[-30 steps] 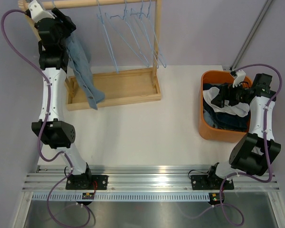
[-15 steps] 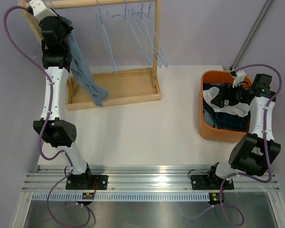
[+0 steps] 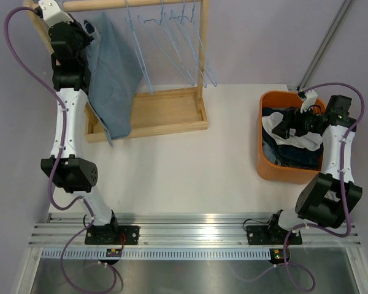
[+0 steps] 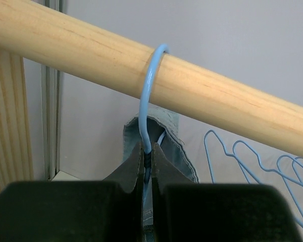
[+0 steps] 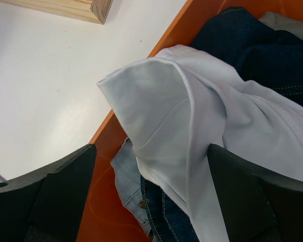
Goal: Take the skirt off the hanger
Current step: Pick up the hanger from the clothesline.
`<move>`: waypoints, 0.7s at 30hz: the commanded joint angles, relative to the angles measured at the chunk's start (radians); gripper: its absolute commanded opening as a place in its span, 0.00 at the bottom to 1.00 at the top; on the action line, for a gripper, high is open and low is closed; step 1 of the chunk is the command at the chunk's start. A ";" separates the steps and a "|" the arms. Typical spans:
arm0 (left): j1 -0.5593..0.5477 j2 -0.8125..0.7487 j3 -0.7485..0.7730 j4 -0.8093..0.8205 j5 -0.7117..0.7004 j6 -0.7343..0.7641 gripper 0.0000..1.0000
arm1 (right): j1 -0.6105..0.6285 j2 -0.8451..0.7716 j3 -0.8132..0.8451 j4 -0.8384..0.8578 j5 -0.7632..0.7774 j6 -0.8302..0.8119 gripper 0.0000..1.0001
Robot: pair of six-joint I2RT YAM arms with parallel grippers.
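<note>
A light blue denim skirt (image 3: pixel 112 73) hangs on a light blue wire hanger (image 4: pixel 148 101) hooked over the wooden rail (image 4: pixel 202 96) at the rack's left end. My left gripper (image 4: pixel 147 154) is shut on the hanger's neck just under the hook, with the skirt's waistband (image 4: pixel 166 143) behind the fingers. In the top view the left gripper (image 3: pixel 84 29) is up by the rail, the skirt spread broadside below it. My right gripper (image 5: pixel 150 166) stands open above the orange bin, holding nothing.
Several bare blue hangers (image 3: pixel 172 37) hang further right on the wooden rack (image 3: pixel 165 113). The orange bin (image 3: pixel 267 165) at the right holds dark jeans (image 5: pixel 272 50) and a white garment (image 5: pixel 192 116). White tabletop lies between rack and bin.
My left gripper has gone from open to shut on the hanger's neck. The skirt has swung round from edge-on to broadside. The right arm has not moved.
</note>
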 commanded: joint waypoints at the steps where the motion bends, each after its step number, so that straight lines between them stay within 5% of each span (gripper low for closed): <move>1: 0.002 -0.116 -0.007 0.115 0.044 0.056 0.00 | 0.001 -0.029 -0.003 0.015 -0.034 0.014 0.99; 11: 0.002 -0.218 -0.151 0.182 0.080 0.039 0.00 | 0.001 -0.031 0.001 0.002 -0.049 0.003 1.00; 21: 0.010 -0.104 0.052 0.126 0.084 0.020 0.00 | 0.001 -0.037 -0.016 -0.005 -0.046 -0.008 0.99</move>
